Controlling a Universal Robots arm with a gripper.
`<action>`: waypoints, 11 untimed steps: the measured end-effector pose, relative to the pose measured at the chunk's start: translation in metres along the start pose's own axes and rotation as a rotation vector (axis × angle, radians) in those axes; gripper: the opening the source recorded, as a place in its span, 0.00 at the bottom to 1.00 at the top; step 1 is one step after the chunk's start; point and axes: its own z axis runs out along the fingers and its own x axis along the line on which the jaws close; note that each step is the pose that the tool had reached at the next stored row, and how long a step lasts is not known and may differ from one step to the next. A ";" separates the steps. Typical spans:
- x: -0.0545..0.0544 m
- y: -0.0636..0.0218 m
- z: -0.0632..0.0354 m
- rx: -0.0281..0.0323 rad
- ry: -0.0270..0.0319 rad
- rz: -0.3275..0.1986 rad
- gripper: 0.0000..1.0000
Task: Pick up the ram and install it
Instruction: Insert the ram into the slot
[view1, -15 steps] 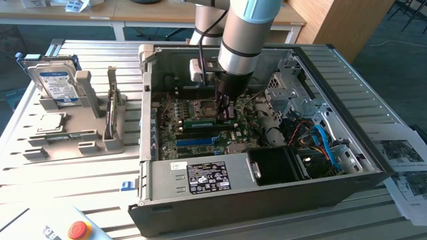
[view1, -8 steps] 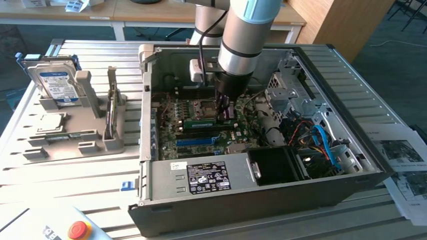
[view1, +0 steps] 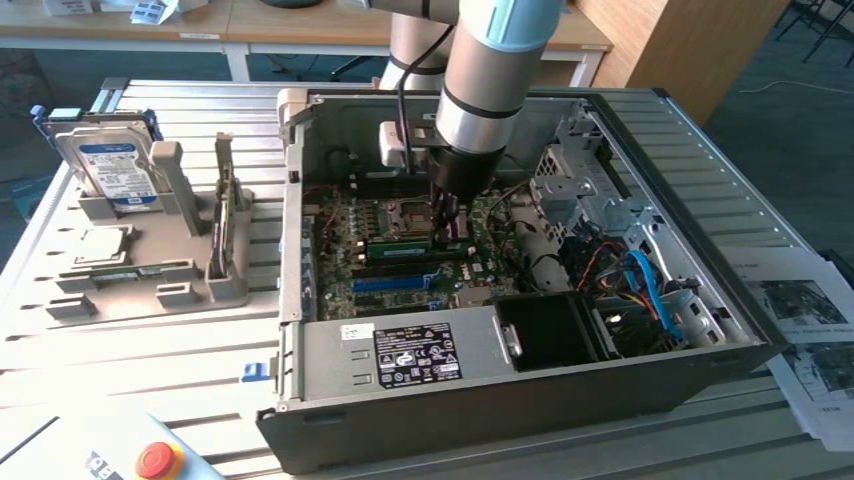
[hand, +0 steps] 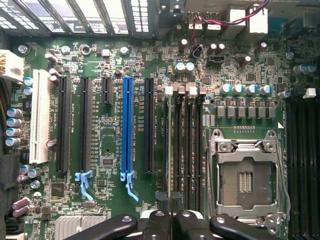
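The ram (view1: 400, 239) is a thin green stick lying along the memory slots (hand: 187, 150) on the motherboard inside the open computer case (view1: 400, 420). My gripper (view1: 450, 228) reaches down into the case and is shut on one end of it. In the wrist view the ram (hand: 168, 150) shows edge-on as a dark line running away from the gripper (hand: 168, 200), over the slot nearest the black expansion slots. Whether it sits fully in the slot I cannot tell.
The CPU socket (hand: 245, 175) lies beside the memory slots, and a blue slot (hand: 127, 125) on the other side. A power supply (view1: 400, 355) fills the case front. At the exterior view's left, a grey holder (view1: 160, 270) carries a hard drive (view1: 114, 170) and another green stick (view1: 224, 210).
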 end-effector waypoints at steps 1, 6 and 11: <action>0.000 0.0000 0.0000 -0.0001 0.0001 0.000 0.12; 0.000 -0.0001 0.0013 0.0000 -0.0002 0.000 0.12; 0.000 -0.0001 0.0015 -0.0001 0.0001 0.000 0.12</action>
